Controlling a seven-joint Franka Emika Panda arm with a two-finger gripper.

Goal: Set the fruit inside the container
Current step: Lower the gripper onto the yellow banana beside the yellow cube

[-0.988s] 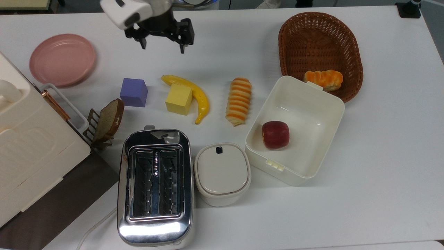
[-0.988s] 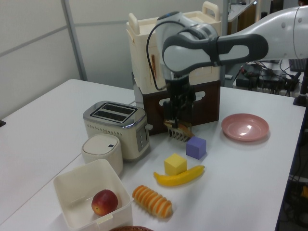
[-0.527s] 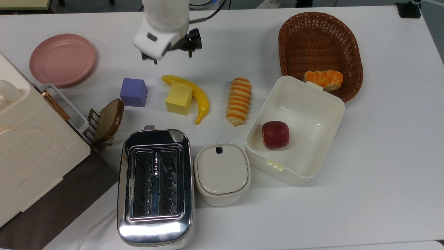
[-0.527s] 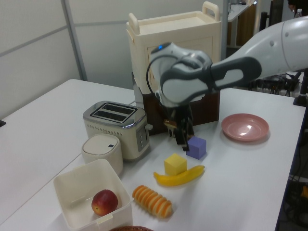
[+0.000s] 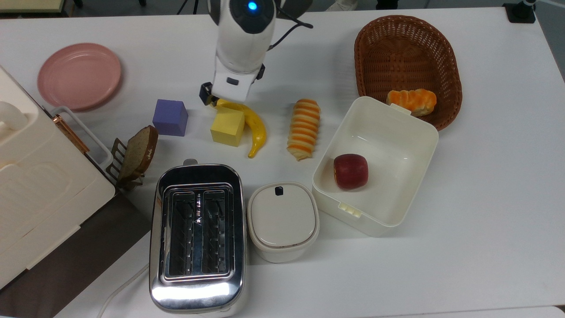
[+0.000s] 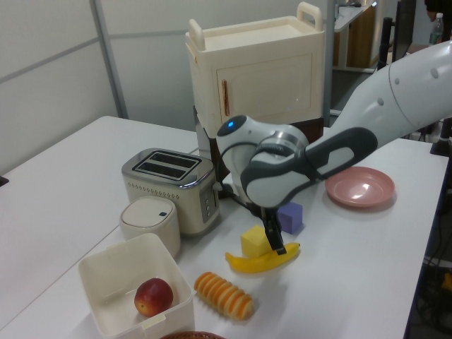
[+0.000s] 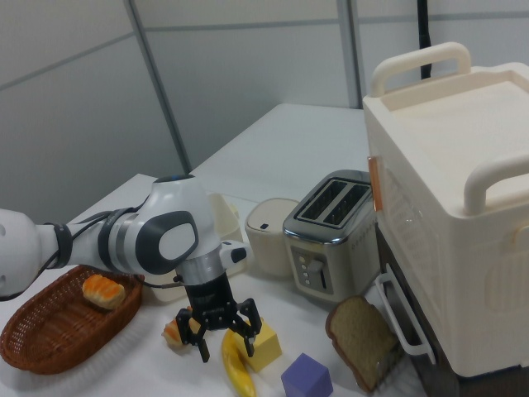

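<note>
My tool (image 7: 222, 332) hangs with fingers spread over the banana's (image 5: 255, 125) upper end, mid-bench, not touching the yellow cube (image 5: 227, 126). I should straddle the banana clear of the cube, close firmly, then lift toward the container (image 5: 399, 134).

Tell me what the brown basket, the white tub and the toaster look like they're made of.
The basket looks like woven wicker, going by its ribbed weave. The tub seems smooth, slightly glossy cream plastic with moulded clasp tabs. The toaster appears to be polished metal, mirror-bright with reflections.
</note>
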